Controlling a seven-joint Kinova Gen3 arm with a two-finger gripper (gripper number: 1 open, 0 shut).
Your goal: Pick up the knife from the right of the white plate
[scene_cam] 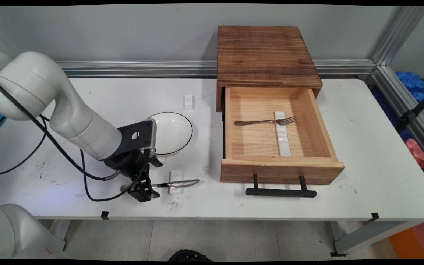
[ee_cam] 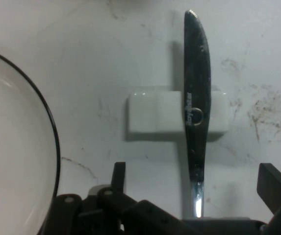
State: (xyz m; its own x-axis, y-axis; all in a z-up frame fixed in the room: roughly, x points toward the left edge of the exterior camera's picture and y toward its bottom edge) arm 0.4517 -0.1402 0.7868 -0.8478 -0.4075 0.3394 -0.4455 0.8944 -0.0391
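Tool (scene_cam: pixel 144 189): mine, fingers spread either side of the knife (ee_cam: pixel 197 103) handle, not gripping.
Knife: propped on white rest (ee_cam: pixel 152 111), lifting it off the worktop (scene_cam: pixel 374 162).
Plate (scene_cam: pixel 173 132): beside.

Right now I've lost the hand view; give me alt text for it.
A table knife lies lengthwise across a small white rest on the white table, its handle running between the open gripper fingers. A black-rimmed white plate fills the left edge.

silver knife (scene_cam: pixel 177 183) flat across white rest (scene_cam: pixel 175 182), near plate (scene_cam: pixel 173 132).
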